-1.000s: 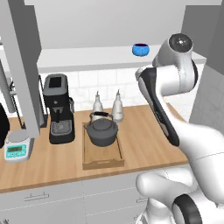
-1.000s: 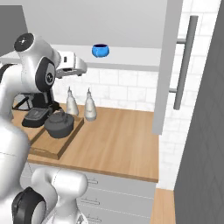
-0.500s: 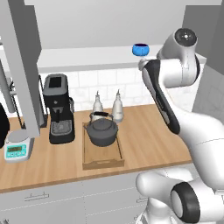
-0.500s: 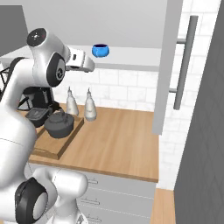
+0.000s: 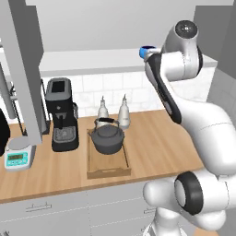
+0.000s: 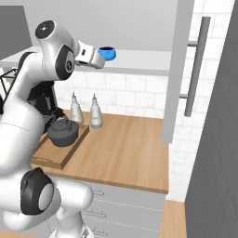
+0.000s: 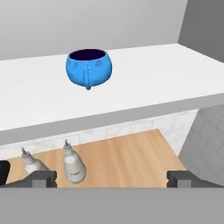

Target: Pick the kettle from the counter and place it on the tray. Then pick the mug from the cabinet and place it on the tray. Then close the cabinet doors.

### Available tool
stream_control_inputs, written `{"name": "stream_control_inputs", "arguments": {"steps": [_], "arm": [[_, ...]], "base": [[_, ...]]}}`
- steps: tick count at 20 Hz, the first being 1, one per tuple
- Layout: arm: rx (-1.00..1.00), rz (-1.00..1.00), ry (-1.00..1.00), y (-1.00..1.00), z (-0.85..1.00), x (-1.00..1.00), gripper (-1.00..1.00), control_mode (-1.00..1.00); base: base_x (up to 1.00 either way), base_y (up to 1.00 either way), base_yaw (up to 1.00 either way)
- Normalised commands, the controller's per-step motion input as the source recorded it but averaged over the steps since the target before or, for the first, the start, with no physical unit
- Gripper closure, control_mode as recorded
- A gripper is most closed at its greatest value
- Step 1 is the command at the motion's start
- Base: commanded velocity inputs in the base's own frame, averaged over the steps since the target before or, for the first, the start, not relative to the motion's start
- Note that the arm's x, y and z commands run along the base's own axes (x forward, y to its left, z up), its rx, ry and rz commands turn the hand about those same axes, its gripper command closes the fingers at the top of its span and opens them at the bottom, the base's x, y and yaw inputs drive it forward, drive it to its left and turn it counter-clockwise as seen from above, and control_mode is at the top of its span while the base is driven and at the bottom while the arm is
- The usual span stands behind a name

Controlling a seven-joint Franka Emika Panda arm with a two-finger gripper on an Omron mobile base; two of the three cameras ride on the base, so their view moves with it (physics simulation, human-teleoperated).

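Blue mug (image 7: pixel 89 68) handle faces hand camera, gripper (image 7: pixel 112 178) spread wide

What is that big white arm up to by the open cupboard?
The arm is reaching up toward a small blue mug that sits on the pale shelf of the open wall cabinet. Its end effector is open and holds nothing; the mug stands ahead of it with its handle turned toward the hand. Down on the counter, the dark kettle already sits on the wooden tray. The cabinet doors are open.
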Motion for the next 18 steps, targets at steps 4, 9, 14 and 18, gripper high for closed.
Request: {"name": "stream_control_inputs", "arguments": {"steps": [4,9,14,18], "arm": [[0.02,0.02,0.0,0.0,0.01,0.38,-1.0,-1.0],[0.0,0.0,-0.1,-0.02,0.0,0.5,-1.0,-1.0],[0.0,0.0,-0.1,-0.02,0.0,0.47,-1.0,-1.0],[0.0,0.0,0.0,0.0,0.0,0.32,-1.0,-1.0]], "base": [[0.0,0.0,0.0],[0.0,0.0,0.0],[0.0,0.0,0.0],[0.0,0.0,0.0]]}}
